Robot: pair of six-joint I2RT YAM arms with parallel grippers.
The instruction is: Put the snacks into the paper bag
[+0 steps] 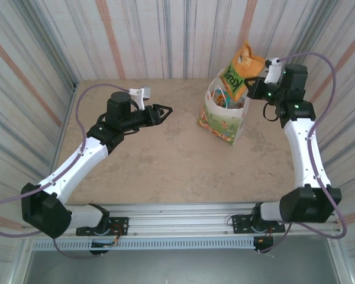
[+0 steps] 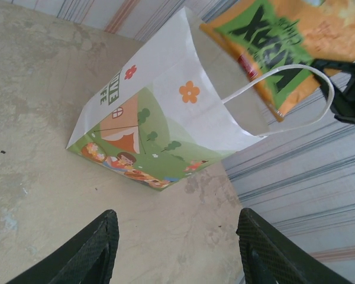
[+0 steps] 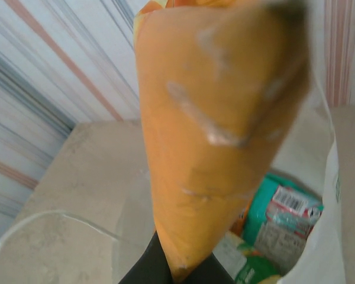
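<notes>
While the right gripper (image 1: 252, 89) is pinched tight on one edge of a crinkly orange foil packet with green lettering (image 1: 241, 71), that snack is up in the air, poised just above the open top of the tall white paper bag (image 1: 223, 116). From the right wrist, the dark fingers (image 3: 165, 267) meet at the packet's narrow end, and down past it a green foil packet (image 3: 284, 219) lies inside the bag with other wrappers beside it. The bag stands upright on the right half of the beige table (image 1: 165, 157), green-and-orange picture facing out. Over on the other side, the left gripper (image 1: 164, 110) hovers with jaws partly spread and nothing between them, aimed at the bag and well apart from it.
</notes>
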